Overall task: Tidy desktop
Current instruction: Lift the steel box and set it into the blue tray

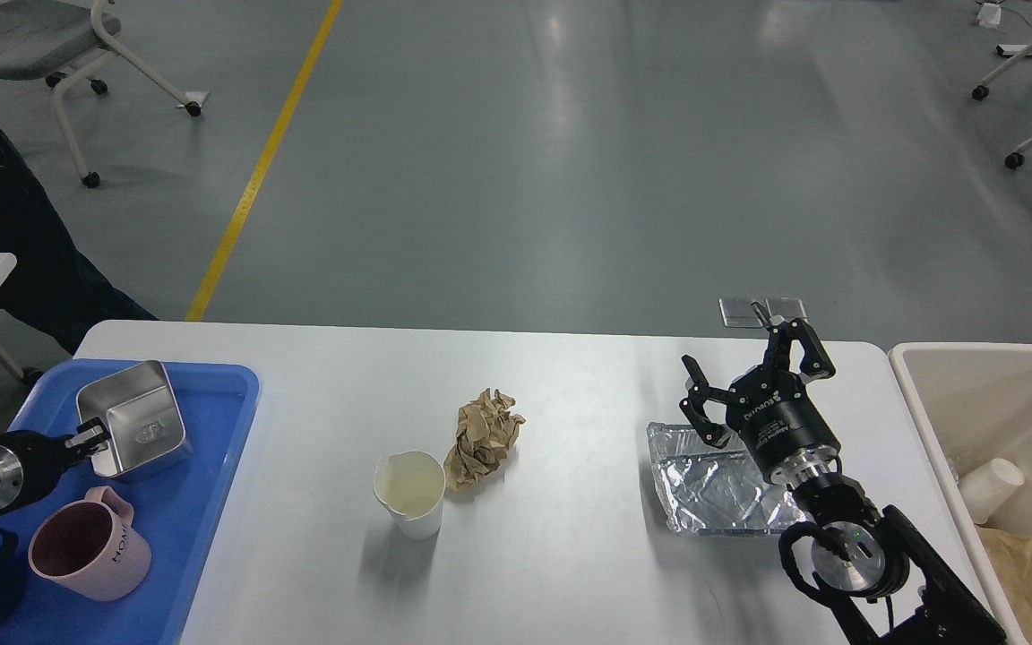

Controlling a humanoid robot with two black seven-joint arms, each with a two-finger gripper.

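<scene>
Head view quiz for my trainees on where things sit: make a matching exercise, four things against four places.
Things:
1. Steel box
2. Paper cup
3. Foil tray
4. Pink mug

Places:
A. beside the crumpled brown paper
B. near end of the blue tray
C. below the right gripper
D. in the left gripper

Pairs: 1-D, 2-A, 3-C, 4-B

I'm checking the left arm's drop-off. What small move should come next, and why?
Probably open the left gripper and back away: the steel box it grips by the rim appears to sit in the blue tray, beside the pink mug.
</scene>
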